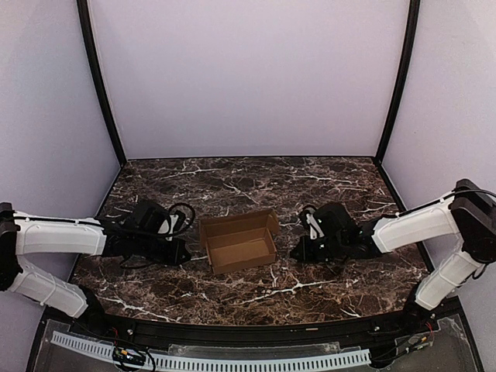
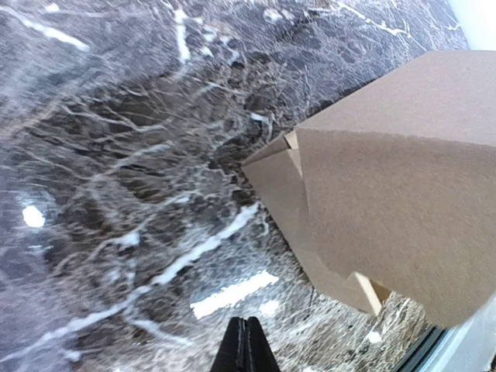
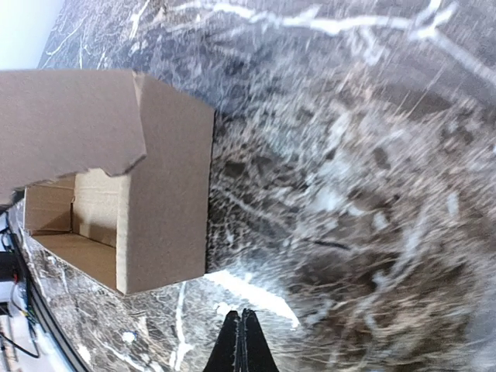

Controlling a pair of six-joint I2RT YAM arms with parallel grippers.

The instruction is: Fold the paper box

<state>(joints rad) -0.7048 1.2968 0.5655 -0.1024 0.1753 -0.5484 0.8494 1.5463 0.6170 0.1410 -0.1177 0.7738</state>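
Left gripper (image 1: 183, 253) and right gripper (image 1: 296, 253) both closed, empty, either side of the paper box (image 1: 239, 248). Light, flimsy cardboard; you'd pinch its rear flap (image 1: 236, 225) edge, gently.

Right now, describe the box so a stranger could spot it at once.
Start at the dark, white-veined marble table. At its middle, between the left end effector and the right end effector, sits the box. It is the only brown cardboard thing there, open-topped, with a flap on its far side.
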